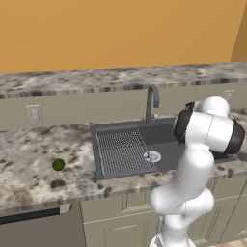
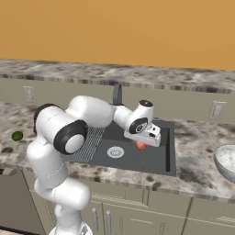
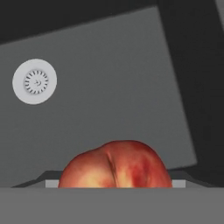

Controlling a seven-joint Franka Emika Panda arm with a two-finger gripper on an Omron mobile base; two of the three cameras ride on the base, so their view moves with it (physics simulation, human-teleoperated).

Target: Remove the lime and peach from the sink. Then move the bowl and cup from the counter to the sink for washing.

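The orange-red peach (image 3: 114, 165) sits right against the hand camera, well above the dark grey sink (image 3: 109, 87) floor. My gripper (image 2: 146, 138) hangs over the basin's right half, shut on the peach (image 2: 140, 145), which peeks out under the hand. The fingertips show on both sides of the peach. The dark green lime (image 1: 58, 164) lies on the counter left of the sink (image 1: 161, 137); it shows as the lime (image 2: 17, 136) at the far left in the right base view. The silvery-white bowl (image 2: 226, 161) stands on the counter right of the sink (image 2: 170, 153). The cup is out of view.
The round silver drain (image 3: 34, 81) is in the basin floor, beside the ribbed drainer (image 1: 120, 152). A grey curved faucet (image 1: 152, 102) rises behind the basin. Wall outlets (image 1: 34, 115) sit on the backsplash. Speckled counter (image 1: 29, 154) stretches to both sides.
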